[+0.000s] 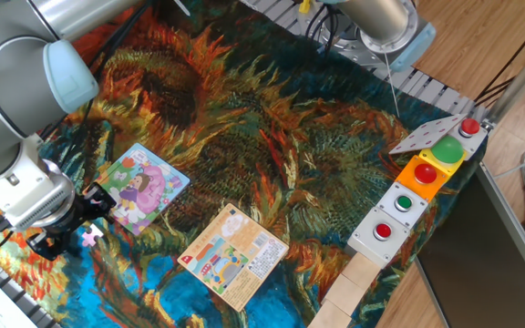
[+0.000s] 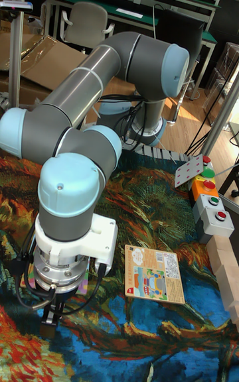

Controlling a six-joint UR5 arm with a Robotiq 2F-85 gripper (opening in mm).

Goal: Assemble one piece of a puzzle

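The small pink-lilac jigsaw piece with knobbed edges (image 1: pixel 92 235) lay flat on the sunflower-patterned cloth (image 1: pixel 272 137) covering the counter, just beside the lower left corner of the square cartoon puzzle board with the girl in purple and pink (image 1: pixel 140 187). The black two-finger end effector (image 1: pixel 62 232) hung low right next to the piece, on its left. Whether its fingers were apart or together could not be told: in the fixed view they read as a dark mass against the cloth, and in the tall fixed view the end effector (image 2: pixel 52 319) was seen from behind, with the arm's wrist covering most of it. It perhaps touched the piece, but no clear grasp showed.

The piece looked thin, stiff and very light, likely card or thin wood, so it would probably slide on the cloth under a sideways nudge and give little height to pinch. The best hold seemed to be across two opposite straight stretches of its edge, clear of the knobs.

The tall fixed view hid the piece entirely and showed only a sliver of the board behind the wrist. The empty slot on the board could not be made out. An orange-peach printed rectangular card (image 1: pixel 234 255) lay well apart to the right.
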